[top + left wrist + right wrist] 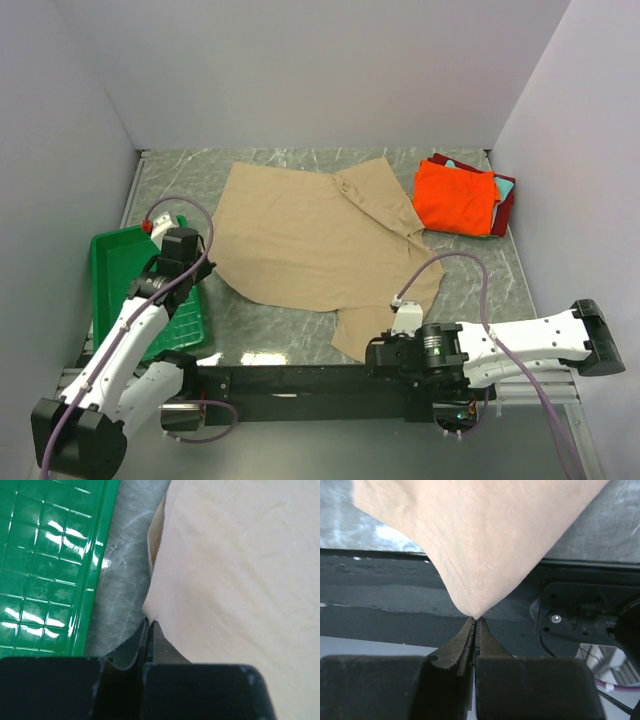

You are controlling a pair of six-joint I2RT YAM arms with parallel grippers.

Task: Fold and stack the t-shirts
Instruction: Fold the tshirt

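Tan t-shirt (310,240): side edge in clamped left tool (149,626), near sleeve end in clamped right tool (476,620)

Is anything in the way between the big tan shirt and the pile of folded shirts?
Nothing visible is. The tan shirt lies right beside the pile on the table. The green tray sits on the other side. The left end effector and right end effector each pinch the shirt's edge.

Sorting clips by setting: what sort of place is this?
Probably a robotics lab test cell: plain white walls box in a marble-look tabletop, robot arms sit on a black rail, and a tan t-shirt lies spread out.
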